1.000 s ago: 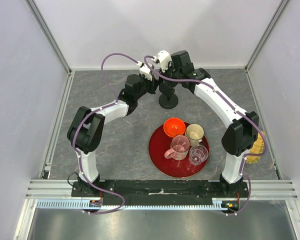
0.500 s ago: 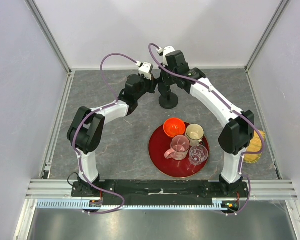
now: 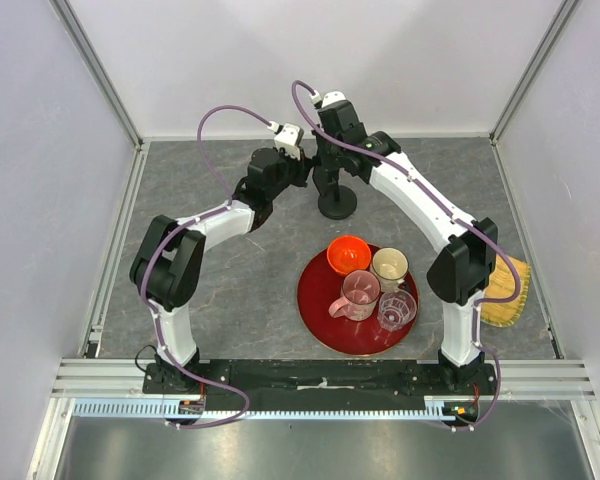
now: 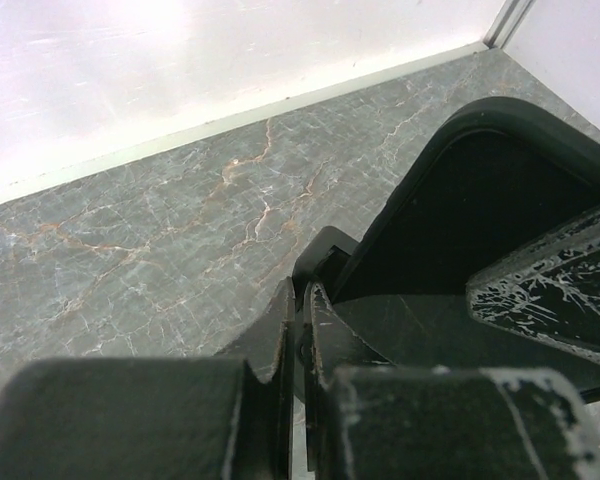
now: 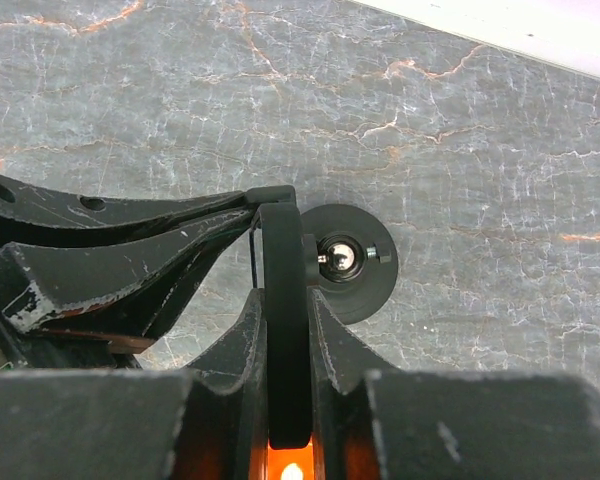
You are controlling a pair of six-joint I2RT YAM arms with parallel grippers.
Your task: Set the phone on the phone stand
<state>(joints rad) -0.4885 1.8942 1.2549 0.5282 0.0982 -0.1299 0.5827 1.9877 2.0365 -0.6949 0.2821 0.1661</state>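
My right gripper point(image 5: 286, 298) is shut on the phone point(image 5: 280, 240), a thin black slab held on edge right over the phone stand. The stand's round disc base point(image 5: 372, 285) lies on the floor just right of the phone's edge. In the top view both grippers meet above that base point(image 3: 337, 207), the right gripper point(image 3: 325, 150) from behind and the left gripper point(image 3: 301, 169) from the left. In the left wrist view the left gripper point(image 4: 302, 300) is pinched on the stand's small cradle piece point(image 4: 322, 256), with the phone's flat face point(image 4: 480, 210) leaning just right of it.
A red round tray point(image 3: 320, 330) holds an orange bowl point(image 3: 348, 253), a cream cup point(image 3: 389, 266), a pink cup point(image 3: 360, 291) and a clear glass point(image 3: 397, 309). A yellow cloth point(image 3: 504, 292) lies at the right wall. White walls close in the back and both sides.
My right arm has swung left and its wrist has turned over the stand, bringing the phone against the cradle. The left arm has barely shifted. The yellow cloth now shows beside the right arm.
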